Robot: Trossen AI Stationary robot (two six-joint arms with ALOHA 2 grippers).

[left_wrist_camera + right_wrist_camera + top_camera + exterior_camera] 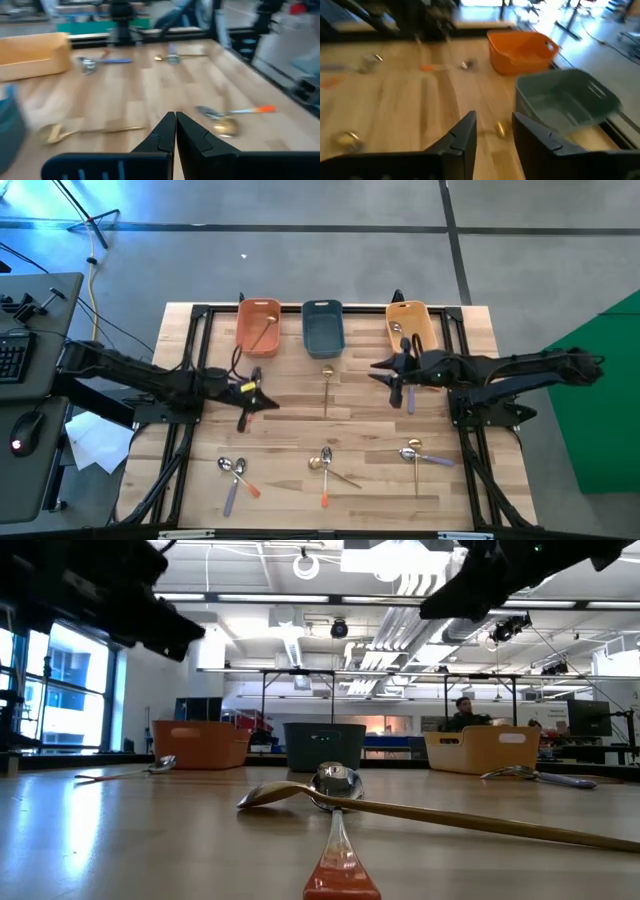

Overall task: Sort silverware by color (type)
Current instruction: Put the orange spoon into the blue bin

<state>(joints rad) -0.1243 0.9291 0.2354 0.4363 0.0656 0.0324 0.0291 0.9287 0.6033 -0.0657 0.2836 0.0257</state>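
The left gripper [262, 402], jaws pressed together and empty, is nearer the gold spoon [327, 388] at its 3 o'clock, long axis running 12 to 6; the right gripper [384, 367] hovers with jaws apart.

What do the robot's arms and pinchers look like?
Both arms are dark, almost black, built from long jointed segments. The left gripper wears a small yellow tag. Each gripper ends in two flat black fingers that narrow toward the tips, like the right gripper. Thin black cables run along the left arm.
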